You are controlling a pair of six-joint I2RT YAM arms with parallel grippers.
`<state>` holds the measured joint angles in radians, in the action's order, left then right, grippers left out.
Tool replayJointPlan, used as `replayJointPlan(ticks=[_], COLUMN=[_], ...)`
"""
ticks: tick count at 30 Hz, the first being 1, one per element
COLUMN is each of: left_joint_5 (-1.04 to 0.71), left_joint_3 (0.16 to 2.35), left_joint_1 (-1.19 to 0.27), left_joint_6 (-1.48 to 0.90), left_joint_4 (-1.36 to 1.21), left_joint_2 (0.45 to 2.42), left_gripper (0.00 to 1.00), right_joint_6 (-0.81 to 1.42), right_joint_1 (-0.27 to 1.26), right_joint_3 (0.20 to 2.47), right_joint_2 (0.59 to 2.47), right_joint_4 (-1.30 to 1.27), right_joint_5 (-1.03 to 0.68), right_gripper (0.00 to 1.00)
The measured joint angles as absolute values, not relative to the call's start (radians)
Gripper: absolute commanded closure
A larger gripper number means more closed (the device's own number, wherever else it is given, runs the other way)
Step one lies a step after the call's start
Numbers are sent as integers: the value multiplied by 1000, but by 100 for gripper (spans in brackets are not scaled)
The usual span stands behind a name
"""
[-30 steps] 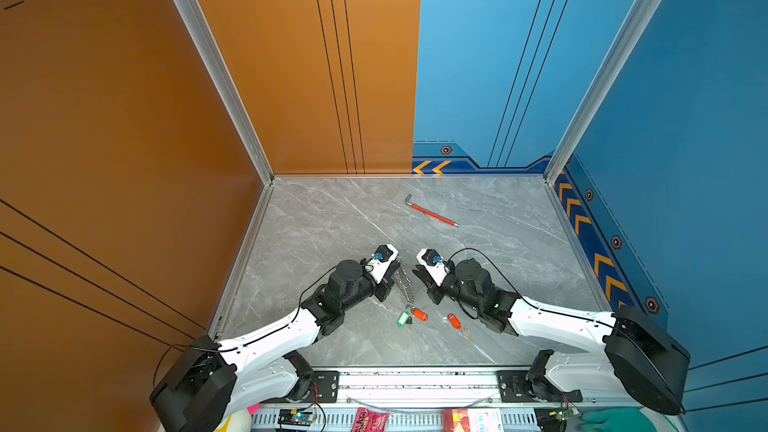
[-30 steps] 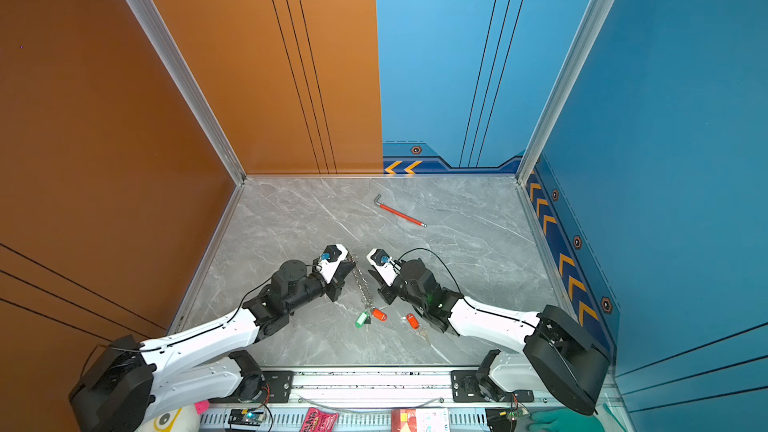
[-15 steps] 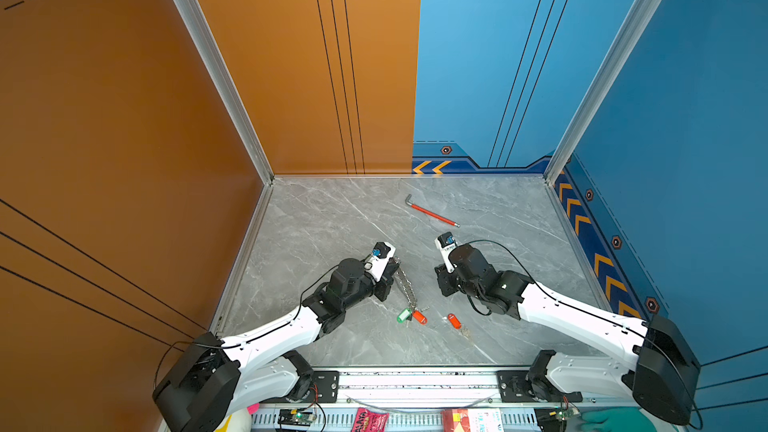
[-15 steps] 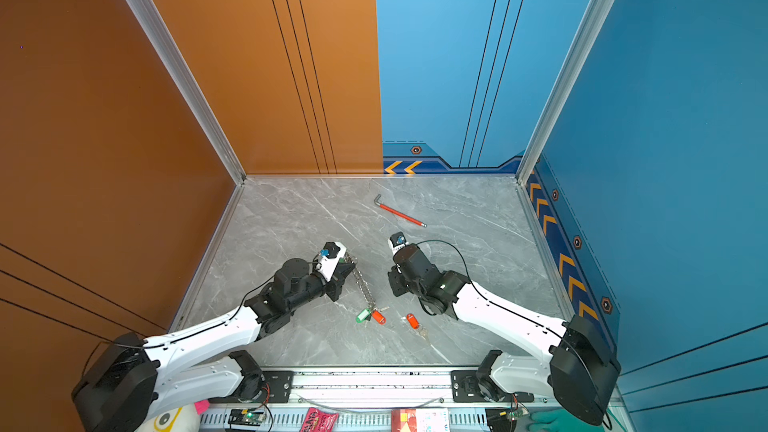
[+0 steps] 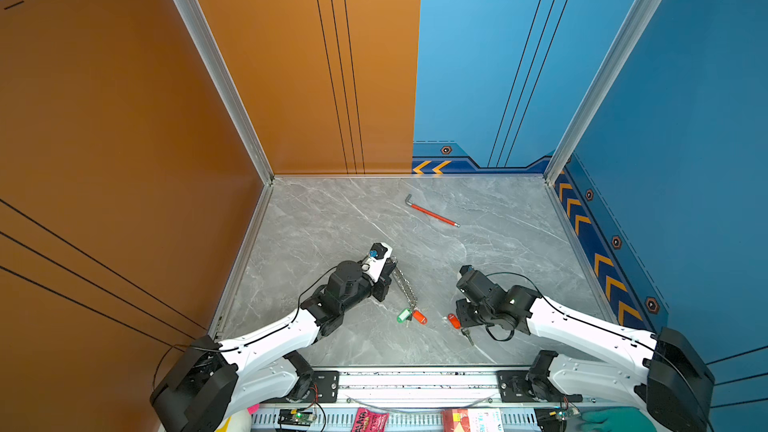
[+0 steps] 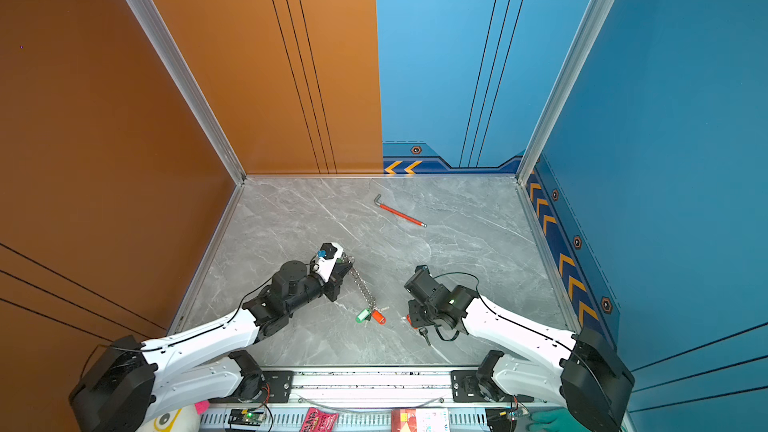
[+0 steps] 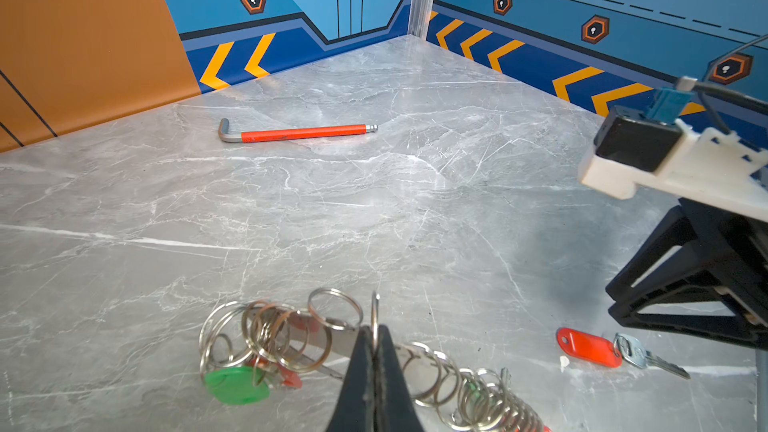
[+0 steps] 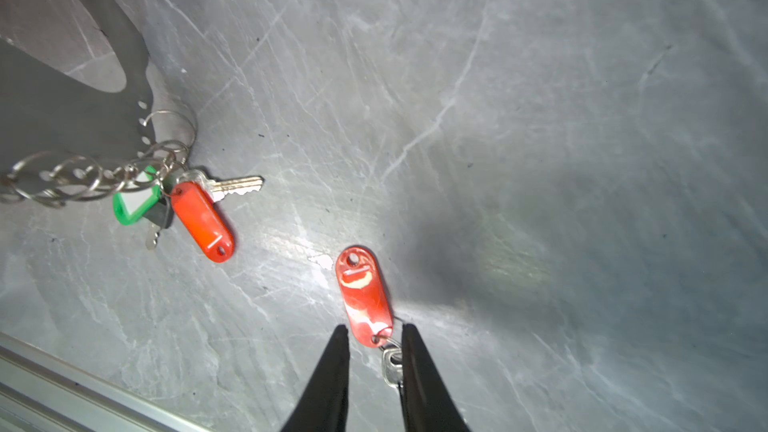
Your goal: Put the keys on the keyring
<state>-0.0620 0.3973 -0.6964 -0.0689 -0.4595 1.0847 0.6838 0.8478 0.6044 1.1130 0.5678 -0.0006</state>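
Note:
My left gripper (image 7: pixel 375 340) is shut on one ring of the keyring (image 7: pixel 316 336), a flat grey hoop (image 8: pixel 83 118) edged with a chain of silver rings (image 5: pixel 405 286) (image 6: pixel 364 289). A green-tagged key (image 8: pixel 135 201) (image 5: pixel 403 315) and an orange-tagged key (image 8: pixel 202 218) (image 5: pixel 419 317) hang at the chain's end on the floor. A loose orange-tagged key (image 8: pixel 363 292) (image 5: pixel 454 321) (image 7: pixel 588 347) lies apart to the right. My right gripper (image 8: pixel 372 332) (image 5: pixel 462 320) points down over it, open. Its fingers straddle the tag's end and the key's small ring.
A red-sleeved hex wrench (image 5: pixel 432 214) (image 6: pixel 400 214) (image 7: pixel 299 133) lies further back on the grey marble floor (image 5: pixel 332 222). Orange and blue walls close in the left, back and right. A metal rail (image 5: pixel 415 380) runs along the front edge.
My right arm has swung away from the left gripper, toward the front edge and down over the loose orange-tagged key, and its jaws have opened a little. The left gripper keeps its hold.

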Motion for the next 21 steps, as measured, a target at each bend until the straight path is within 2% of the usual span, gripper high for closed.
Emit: replayJointPlan(ticks=[21], left_joint_5=[-56], left_joint_3=[397], left_joint_1=[-696], left_joint_6=[-69], left_joint_4=[-464], left_joint_2=[1089], left_gripper=[100], right_joint_6=[741], right_joint_1=[870], right_joint_3=[539], right_joint_2=[1159], right_joint_4=[538], right_joint_5=[-51], right_gripper=[73])
